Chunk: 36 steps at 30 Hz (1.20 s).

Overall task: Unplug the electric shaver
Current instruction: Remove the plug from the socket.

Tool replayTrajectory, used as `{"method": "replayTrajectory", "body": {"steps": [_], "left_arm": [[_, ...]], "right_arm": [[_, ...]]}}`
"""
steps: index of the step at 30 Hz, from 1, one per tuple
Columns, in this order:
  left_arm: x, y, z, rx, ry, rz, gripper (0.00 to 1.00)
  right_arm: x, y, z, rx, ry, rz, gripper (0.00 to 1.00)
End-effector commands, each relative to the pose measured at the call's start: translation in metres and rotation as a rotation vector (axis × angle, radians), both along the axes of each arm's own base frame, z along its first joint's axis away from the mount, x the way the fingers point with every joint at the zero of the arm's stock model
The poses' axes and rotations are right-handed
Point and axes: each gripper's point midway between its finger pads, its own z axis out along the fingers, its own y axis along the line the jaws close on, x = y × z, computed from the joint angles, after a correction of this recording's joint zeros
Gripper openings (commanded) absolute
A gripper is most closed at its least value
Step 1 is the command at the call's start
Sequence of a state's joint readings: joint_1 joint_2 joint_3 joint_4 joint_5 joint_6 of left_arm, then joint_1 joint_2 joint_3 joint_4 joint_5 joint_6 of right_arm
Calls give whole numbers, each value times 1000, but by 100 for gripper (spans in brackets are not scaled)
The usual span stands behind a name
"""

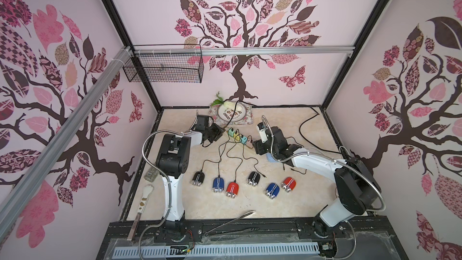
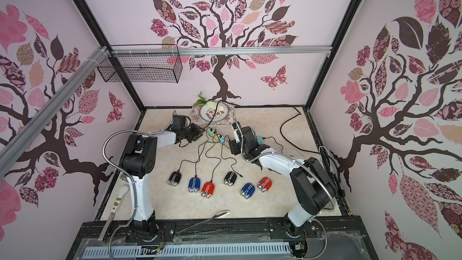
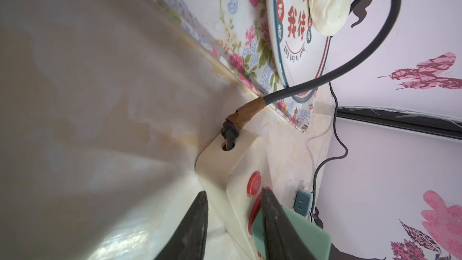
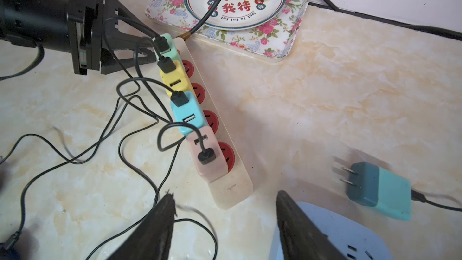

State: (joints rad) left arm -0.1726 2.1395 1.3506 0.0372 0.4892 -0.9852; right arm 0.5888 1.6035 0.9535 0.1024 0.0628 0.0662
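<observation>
The left tool [image 3: 232, 196], narrow, is pinching the power strip [image 4: 235, 186] at its corded end. The right tool [image 4: 226, 193], wide and empty, is hovering at the opposite end, pink adapter [image 4: 215, 171] just ahead, strip running lengthwise away. The shavers [image 1: 232, 189] are lying at the desk [image 1: 275, 206] front.

Marble-look tabletop [image 1: 287, 203] bears a power strip [image 4: 232, 191], floral tray [image 4: 282, 43] and six shavers [image 1: 232, 189].

Both top views high, looking down whole table [image 1: 212, 206]; wrist views close, sharing power strip [image 4: 235, 191].
</observation>
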Motion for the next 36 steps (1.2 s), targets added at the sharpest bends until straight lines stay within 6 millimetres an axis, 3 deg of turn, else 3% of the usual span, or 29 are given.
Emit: {"method": "replayTrajectory", "body": {"steps": [1, 9, 17, 36], "left_arm": [[16, -3, 12, -20, -34, 1, 38], [11, -7, -1, -7, 14, -7, 36], [9, -5, -8, 27, 46, -8, 23], [4, -2, -17, 57, 81, -8, 22]], "right_arm": [[5, 10, -3, -10, -23, 40, 66], [6, 17, -13, -12, -24, 82, 66], [14, 25, -19, -45, -44, 121, 67], [26, 43, -32, -68, -51, 202, 65]]}}
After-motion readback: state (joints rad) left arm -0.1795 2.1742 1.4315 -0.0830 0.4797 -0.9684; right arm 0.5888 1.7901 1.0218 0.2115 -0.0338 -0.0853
